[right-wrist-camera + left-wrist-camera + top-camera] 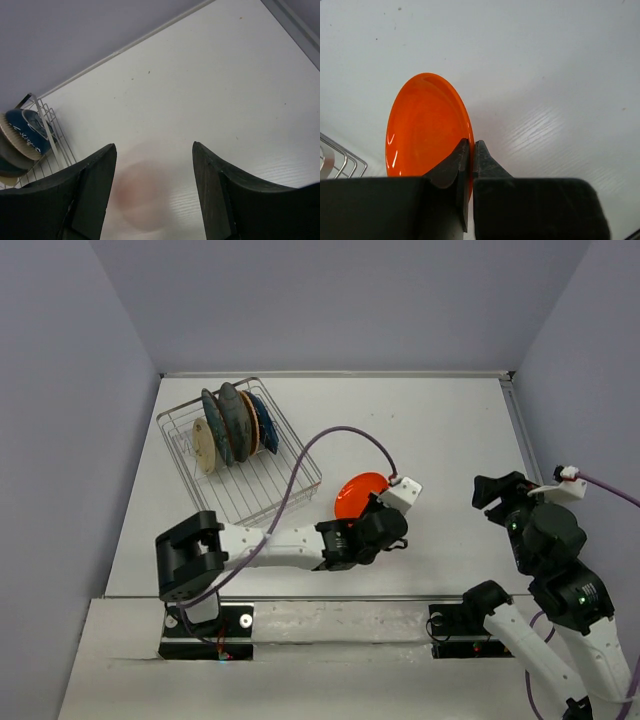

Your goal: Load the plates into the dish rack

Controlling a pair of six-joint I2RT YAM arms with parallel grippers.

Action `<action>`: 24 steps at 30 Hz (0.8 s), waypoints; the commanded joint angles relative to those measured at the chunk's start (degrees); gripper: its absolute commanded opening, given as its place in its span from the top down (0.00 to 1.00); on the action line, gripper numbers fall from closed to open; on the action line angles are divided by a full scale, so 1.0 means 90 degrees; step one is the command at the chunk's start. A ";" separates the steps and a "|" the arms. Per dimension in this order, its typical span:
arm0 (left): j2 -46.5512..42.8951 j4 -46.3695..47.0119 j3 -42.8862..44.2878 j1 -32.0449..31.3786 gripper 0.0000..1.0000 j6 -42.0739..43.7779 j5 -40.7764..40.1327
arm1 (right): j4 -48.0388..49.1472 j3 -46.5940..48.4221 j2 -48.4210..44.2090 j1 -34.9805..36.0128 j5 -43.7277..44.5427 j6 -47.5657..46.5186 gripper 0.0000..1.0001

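Observation:
My left gripper (374,508) is shut on the rim of the orange-red plate (358,492) and holds it tilted on edge, just right of the dish rack (250,495). In the left wrist view the fingers pinch the plate's (422,125) right rim at the gripper (471,146). The rack holds several plates standing upright at its far end: cream (204,447), teal (214,423), grey patterned (236,418), tan wooden (253,430) and navy (267,426). My right gripper (494,490) is open and empty over the table's right side; it also shows in the right wrist view (154,146).
The rack's near half (262,483) is bare wire. A rack corner shows in the left wrist view (340,157) and, with the plates, in the right wrist view (50,135). Grey walls enclose the white table (440,430). A purple cable (345,432) arcs over the left arm.

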 commanded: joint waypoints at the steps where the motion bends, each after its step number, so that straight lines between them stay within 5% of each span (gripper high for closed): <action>1: -0.1429 0.0749 -0.0448 0.0443 0.95 -0.0686 0.0289 | 0.0176 0.0021 0.0092 -0.0016 -0.0317 -0.0020 0.33; 7: -0.2691 0.0429 -0.0772 0.1059 0.94 -0.1156 0.0670 | 0.0448 -0.0455 0.0140 -0.0016 -0.1039 0.0078 0.35; 11: -0.3754 -0.0186 -0.0733 0.1459 0.95 -0.1244 0.0553 | 0.1649 -0.1238 0.0510 -0.0016 -0.2386 0.0429 0.35; 18: -0.4927 -0.1632 -0.0460 0.2923 0.95 -0.1274 0.0612 | 0.2773 -0.1864 0.1127 -0.0016 -0.3247 0.0547 0.35; 24: -0.5359 -0.1770 -0.0186 0.4495 0.95 -0.0981 0.0932 | 0.3203 -0.2137 0.1381 -0.0016 -0.3706 0.0517 0.35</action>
